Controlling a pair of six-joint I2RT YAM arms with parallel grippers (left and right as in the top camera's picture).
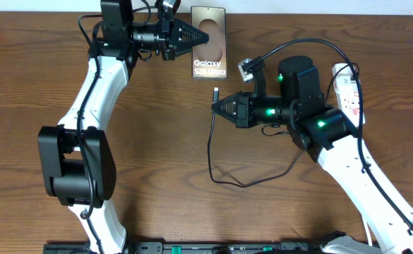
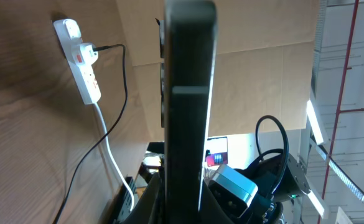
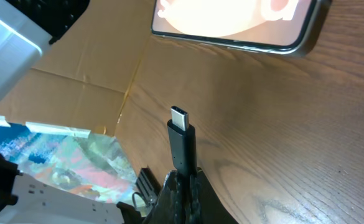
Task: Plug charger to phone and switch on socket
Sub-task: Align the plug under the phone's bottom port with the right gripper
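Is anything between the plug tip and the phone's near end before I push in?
Nothing visible. The right gripper holds the charger with its tip aimed at the phone; only bare table lies between them. The left gripper grips the phone's side, off that path.

The one legible text is on the phone (image 1: 210, 62) in the overhead view — white lettering on its grey-bronze face, in two lines: "Galaxy" above, "S25 Ultra" below. In the right wrist view the same phone (image 3: 231, 25) shows only the cut-off edges of pale letters at the top of the frame, washed out by glare and not readable. A colourful printed sheet (image 3: 57, 155) lies at lower left in that view — its print is too blurred to read.
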